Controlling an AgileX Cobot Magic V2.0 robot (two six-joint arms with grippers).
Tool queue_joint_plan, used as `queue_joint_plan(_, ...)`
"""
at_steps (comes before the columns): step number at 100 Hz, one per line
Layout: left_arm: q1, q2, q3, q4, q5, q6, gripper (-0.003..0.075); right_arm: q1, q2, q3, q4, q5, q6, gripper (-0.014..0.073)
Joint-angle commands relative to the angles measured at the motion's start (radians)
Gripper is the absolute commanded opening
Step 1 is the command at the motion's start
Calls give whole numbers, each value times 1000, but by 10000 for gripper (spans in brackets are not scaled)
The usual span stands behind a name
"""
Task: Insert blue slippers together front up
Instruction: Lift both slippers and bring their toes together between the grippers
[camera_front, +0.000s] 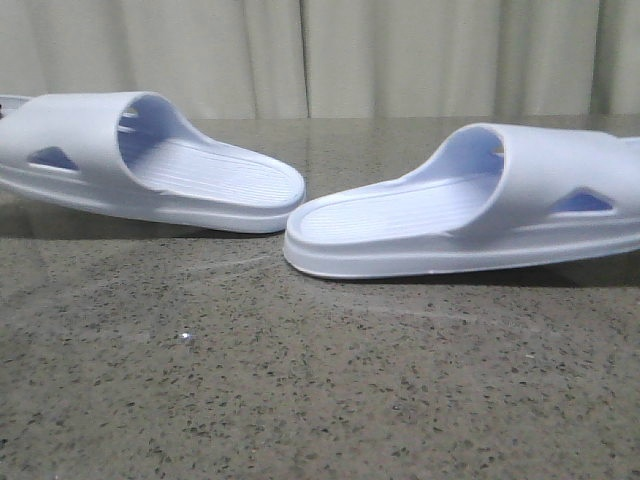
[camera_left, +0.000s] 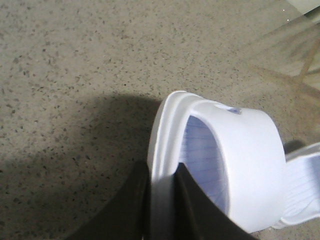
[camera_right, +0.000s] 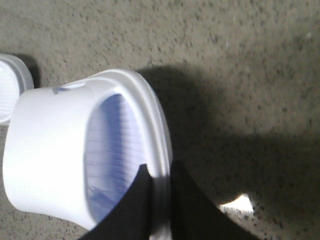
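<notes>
Near tabletop (camera_front: 300, 400): lying bare and speckled grey-brown across the front edge, carrying only a few faint scuff streaks.
Right slipper (camera_front: 480, 205): sitting slightly nearer than its mate, toward the right edge of the tabletop, heel end pointing inward to the middle, strap end running off to the right with a triangular cutout showing.
Left slipper (camera_front: 150, 165): sitting a little farther back, toward the left edge, heel end pointing inward, strap end running off to the left.
Gap between the pair: heel ends lying just beside each other near the middle of the tabletop; touching or not, cannot tell.
Left gripper (camera_left: 160, 207): clamping the toe-end sole rim of the left slipper (camera_left: 240, 175), one dark finger (camera_left: 125, 210) pressing outside under the sole and the other reaching inside under the strap, closed down to the thickness of the rim.
Right gripper (camera_right: 160, 205): pinching the toe-end sole rim of the right slipper (camera_right: 55, 145) in the same way, one dark finger (camera_right: 192, 205) outside and one inside the strap opening, narrowed to the rim.
Shadows: spreading dark over the stone beside each gripped rim.
Curtain (camera_front: 400, 50): hanging pale and pleated beyond the far edge.
</notes>
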Motion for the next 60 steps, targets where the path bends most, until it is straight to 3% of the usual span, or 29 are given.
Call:
queue_joint_plan(1,1,-85,-30,-32,39,9,15,-7,-33,-80,62,-5,-16,-90)
queue_joint_plan(28,1,-163,-30,-22,41,-32,15,-7,-47,-217,98,65,-16,-90)
queue_joint_plan(60,1,-163,-30,-22,45,-51,15,-7,-88,-249,122,67,-16,-90)
